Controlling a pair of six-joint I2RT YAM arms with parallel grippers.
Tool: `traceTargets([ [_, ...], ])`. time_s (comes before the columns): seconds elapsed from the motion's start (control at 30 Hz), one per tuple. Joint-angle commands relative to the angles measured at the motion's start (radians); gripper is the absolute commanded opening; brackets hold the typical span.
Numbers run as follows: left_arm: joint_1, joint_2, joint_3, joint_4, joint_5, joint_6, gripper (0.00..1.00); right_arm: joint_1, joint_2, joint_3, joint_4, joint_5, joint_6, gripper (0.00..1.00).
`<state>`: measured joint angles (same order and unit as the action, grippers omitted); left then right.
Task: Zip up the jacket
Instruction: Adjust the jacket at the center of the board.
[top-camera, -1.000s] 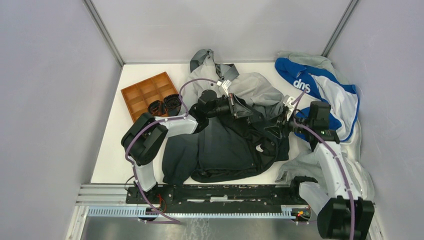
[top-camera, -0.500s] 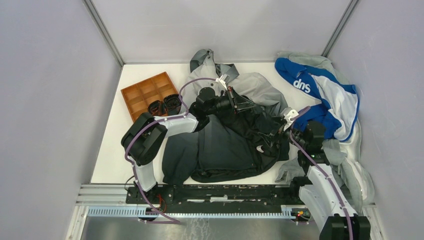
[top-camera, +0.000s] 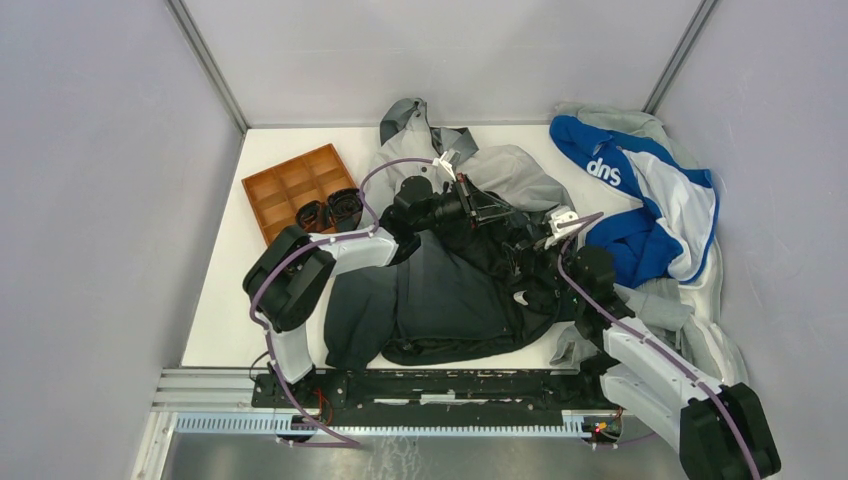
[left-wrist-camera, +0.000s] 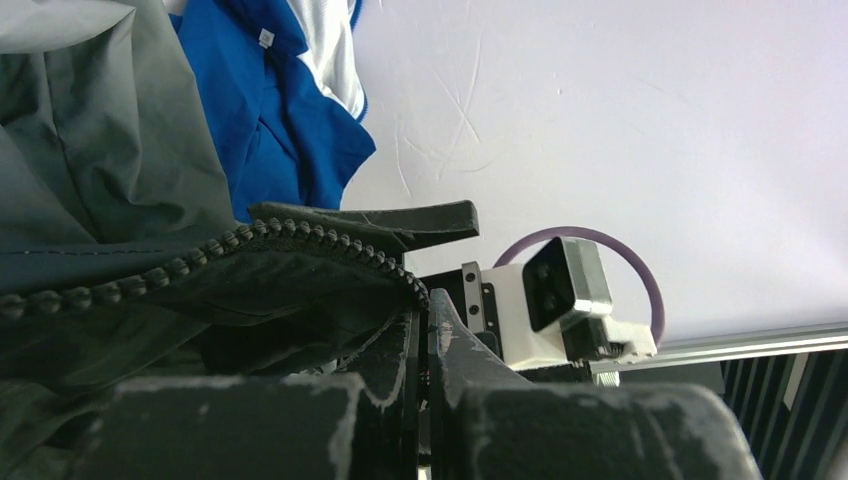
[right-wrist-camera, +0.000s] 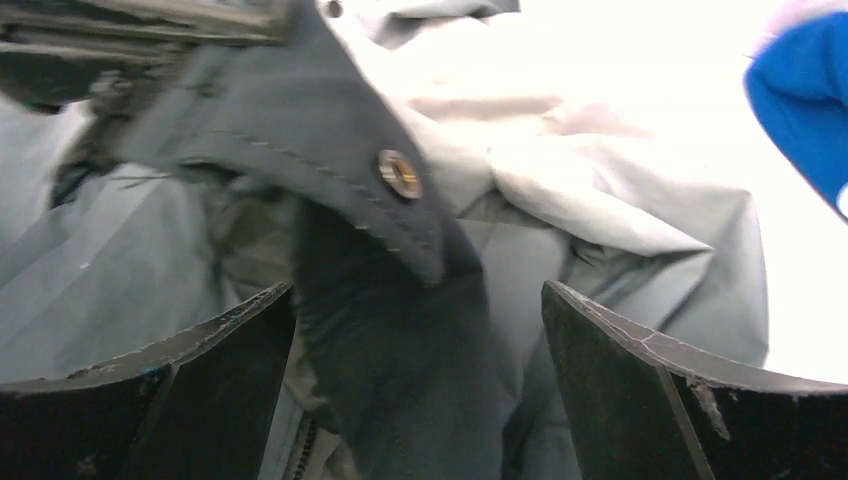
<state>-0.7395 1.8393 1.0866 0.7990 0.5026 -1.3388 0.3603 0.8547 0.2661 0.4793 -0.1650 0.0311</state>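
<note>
Top external: left claw (top-camera: 498, 213) clamped on the jacket's (top-camera: 450, 292) zipper edge, right claw (right-wrist-camera: 417, 290) spread wide beside it, far-right blue garment (top-camera: 612, 172) lettered "dns".

**Jacket** (top-camera: 450, 290): you see light grey at the end toward the far edge, deepening through charcoal to near-black toward the near edge. Its zipper teeth (left-wrist-camera: 200, 250) are black, and the snap stud (right-wrist-camera: 399, 172) is brass on a dark grey flap.

**Second garment** (top-camera: 650, 200), far right corner: royal blue and white panels, with white lettering on the blue.

**Sweatshirt** (top-camera: 700, 340), right edge: plain pale grey.

**Tray** (top-camera: 295, 180), far left corner: orange-brown, holding black parts (top-camera: 332, 210).

**Table** (top-camera: 225, 300): white.

**Your left gripper** (left-wrist-camera: 422, 330) and **right gripper** (right-wrist-camera: 420, 300): black, scuffed whitish along the edges.

**Left arm** (top-camera: 350, 250) and **right arm** (top-camera: 650, 360): white links, black joints, purple cables (top-camera: 390, 162).
</note>
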Motion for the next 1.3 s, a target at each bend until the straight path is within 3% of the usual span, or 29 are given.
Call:
traceTargets([
  [0.0, -0.008, -0.040, 0.026, 0.072, -0.015, -0.044, 0.02, 0.018, 0.010, 0.040, 0.066, 0.266, 0.045, 0.98],
  [0.2, -0.008, -0.058, -0.020, 0.086, -0.027, -0.038, 0.02, 0.006, -0.081, 0.014, 0.013, 0.359, -0.098, 0.98],
  [0.53, -0.013, -0.025, -0.050, 0.116, -0.012, -0.035, 0.02, -0.081, -0.209, 0.007, -0.123, 0.306, -0.206, 0.70],
  [0.63, -0.024, -0.005, -0.054, 0.124, -0.006, -0.028, 0.02, -0.105, -0.216, 0.012, -0.158, 0.276, -0.238, 0.66],
  [1.03, -0.099, 0.114, -0.123, 0.204, -0.065, 0.098, 0.02, -0.246, -0.197, 0.099, -0.467, -0.040, -0.487, 0.65],
  [1.27, -0.133, 0.222, -0.099, 0.278, -0.102, 0.112, 0.02, -0.319, -0.155, 0.195, -0.659, -0.227, -0.576, 0.78],
])
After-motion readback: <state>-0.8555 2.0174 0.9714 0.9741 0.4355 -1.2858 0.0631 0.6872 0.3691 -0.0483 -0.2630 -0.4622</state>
